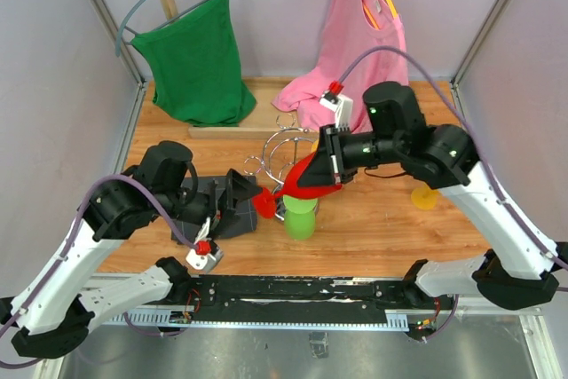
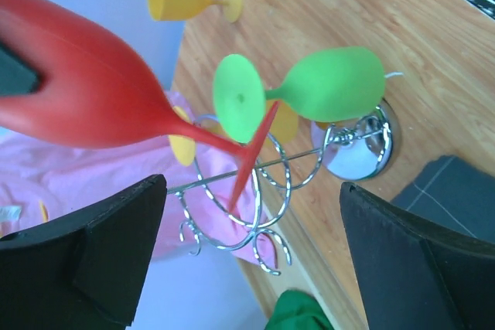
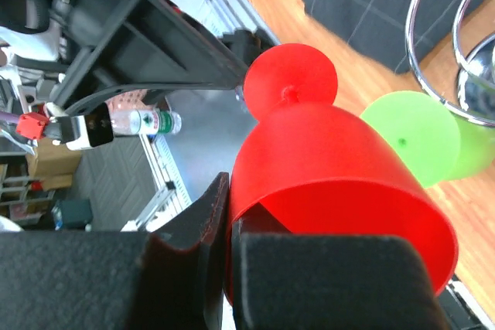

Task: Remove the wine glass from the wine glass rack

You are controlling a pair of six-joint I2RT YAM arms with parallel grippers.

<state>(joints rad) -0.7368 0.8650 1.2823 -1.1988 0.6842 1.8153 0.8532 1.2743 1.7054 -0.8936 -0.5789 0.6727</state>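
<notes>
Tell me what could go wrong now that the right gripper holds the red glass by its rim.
1. The right gripper pinches only the rim of the red glass, which sticks out sideways, so it may pivot or slip free.
2. Its foot hangs close beside the green glass, and a swing could topple that.
3. The rack has loops just behind, so the stem might snag on them.

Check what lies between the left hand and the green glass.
The foot of the red wine glass, held by the right hand, lies there; the top view shows it best.
</notes>
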